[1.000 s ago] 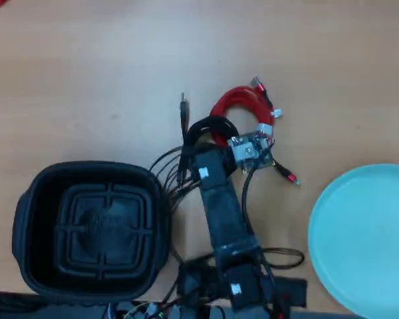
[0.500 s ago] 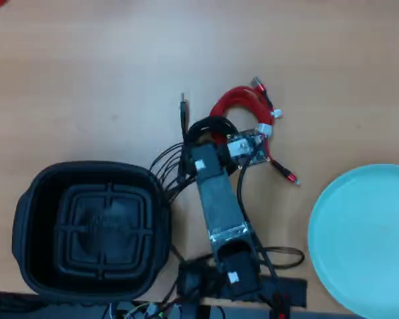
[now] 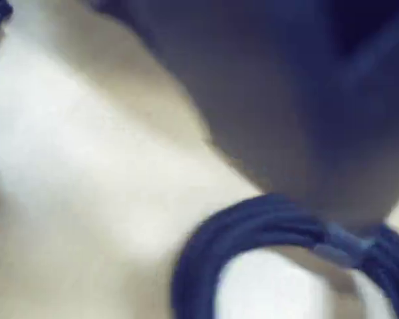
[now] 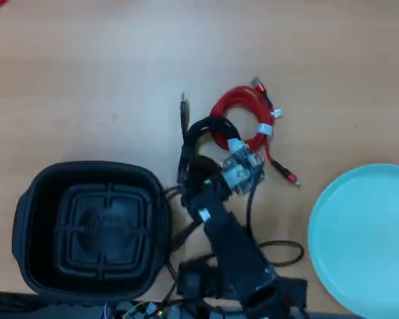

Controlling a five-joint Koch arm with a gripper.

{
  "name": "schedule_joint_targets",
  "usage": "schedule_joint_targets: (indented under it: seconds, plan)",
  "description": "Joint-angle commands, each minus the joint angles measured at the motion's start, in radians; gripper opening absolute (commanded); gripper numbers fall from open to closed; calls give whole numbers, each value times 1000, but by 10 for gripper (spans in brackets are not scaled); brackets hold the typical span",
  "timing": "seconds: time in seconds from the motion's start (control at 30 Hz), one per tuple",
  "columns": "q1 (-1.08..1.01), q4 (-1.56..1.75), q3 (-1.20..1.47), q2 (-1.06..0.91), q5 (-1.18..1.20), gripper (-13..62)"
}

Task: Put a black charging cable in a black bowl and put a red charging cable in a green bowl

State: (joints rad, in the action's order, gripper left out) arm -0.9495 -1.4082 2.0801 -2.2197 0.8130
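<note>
In the overhead view the black charging cable lies coiled on the wooden worktop, its loop just left of and touching the red charging cable, with one plug end reaching straight up the picture from the coil; the red charging cable sits as a small loop bound by white ties, one dark-tipped plug at its upper right and another trailing down to the right toward the green bowl but apart from it; the green bowl rests at the right edge, partly cut off, with nothing in it; the black bowl stands at the lower left, its ribbed floor bare; the arm rises from the bottom edge, and its tool hangs just below the black coil, over its lower part, with a small circuit board at its right side; whether the tool is parted or clenched cannot be told, since its tips are hidden under the arm's body; the wrist view is badly blurred, showing a dark cable loop with a pale tie on the light worktop below a dark mass.
</note>
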Motion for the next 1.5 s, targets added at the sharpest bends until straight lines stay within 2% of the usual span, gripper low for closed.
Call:
schedule_joint_targets:
  seconds: [0.0,0.17,0.5,0.9,1.47]
  plan:
    - [15,29,34,-25,-8,269]
    - [28,209,216,-25,-46,270]
    - [25,233,107,-6,-49,271]
    - [28,393,11,433,-51,269]
    - [12,388,6,635,-49,266]
